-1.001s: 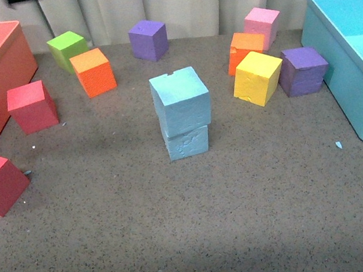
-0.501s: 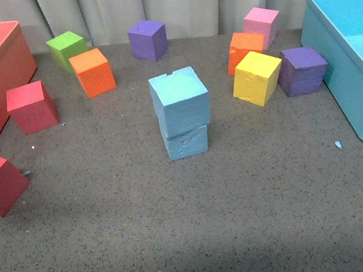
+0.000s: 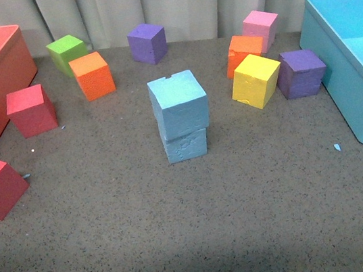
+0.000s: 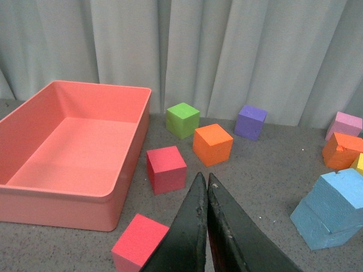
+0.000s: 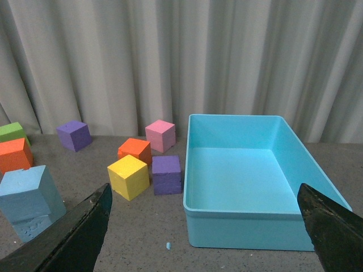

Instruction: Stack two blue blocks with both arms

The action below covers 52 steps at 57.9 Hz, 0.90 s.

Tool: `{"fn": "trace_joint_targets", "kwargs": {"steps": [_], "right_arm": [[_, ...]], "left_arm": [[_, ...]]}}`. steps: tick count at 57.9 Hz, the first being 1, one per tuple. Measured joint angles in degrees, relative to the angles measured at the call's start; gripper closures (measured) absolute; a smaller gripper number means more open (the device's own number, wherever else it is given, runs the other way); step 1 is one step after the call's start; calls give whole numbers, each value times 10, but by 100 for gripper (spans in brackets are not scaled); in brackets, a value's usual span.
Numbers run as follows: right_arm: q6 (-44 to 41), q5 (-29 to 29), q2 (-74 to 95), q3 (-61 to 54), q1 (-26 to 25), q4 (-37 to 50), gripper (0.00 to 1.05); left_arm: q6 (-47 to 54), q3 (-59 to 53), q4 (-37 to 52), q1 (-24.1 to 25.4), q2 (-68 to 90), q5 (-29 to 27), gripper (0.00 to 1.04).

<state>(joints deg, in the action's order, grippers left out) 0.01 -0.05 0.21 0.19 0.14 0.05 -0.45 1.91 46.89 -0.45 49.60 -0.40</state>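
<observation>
The two light blue blocks stand stacked in the middle of the grey mat: the upper block (image 3: 178,99) sits turned and slightly overhanging on the lower block (image 3: 186,145). The stack also shows in the left wrist view (image 4: 336,208) and in the right wrist view (image 5: 28,198). Neither arm shows in the front view. My left gripper (image 4: 204,177) is shut and empty, well away from the stack, above a red cube (image 4: 140,241). My right gripper (image 5: 204,195) is open wide and empty, in front of the turquoise bin (image 5: 244,224).
A salmon bin (image 3: 0,67) stands at the left with two red cubes (image 3: 30,111) beside it. Green (image 3: 67,52), orange (image 3: 92,75) and purple (image 3: 148,42) cubes lie behind. Pink (image 3: 261,27), orange (image 3: 245,51), yellow (image 3: 256,80) and purple (image 3: 301,71) cubes lie right, by the turquoise bin (image 3: 343,71).
A dark arm part at the far left edge of the front view has moved out of sight. The blue stack has not moved.
</observation>
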Motion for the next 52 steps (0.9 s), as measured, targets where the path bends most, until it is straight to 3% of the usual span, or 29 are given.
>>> {"fn": "trace_joint_targets", "kwargs": {"steps": [52], "right_arm": [[0, 0, 0, 0, 0, 0, 9]], "left_arm": [[0, -8, -297, 3, -327, 3, 101]]}}
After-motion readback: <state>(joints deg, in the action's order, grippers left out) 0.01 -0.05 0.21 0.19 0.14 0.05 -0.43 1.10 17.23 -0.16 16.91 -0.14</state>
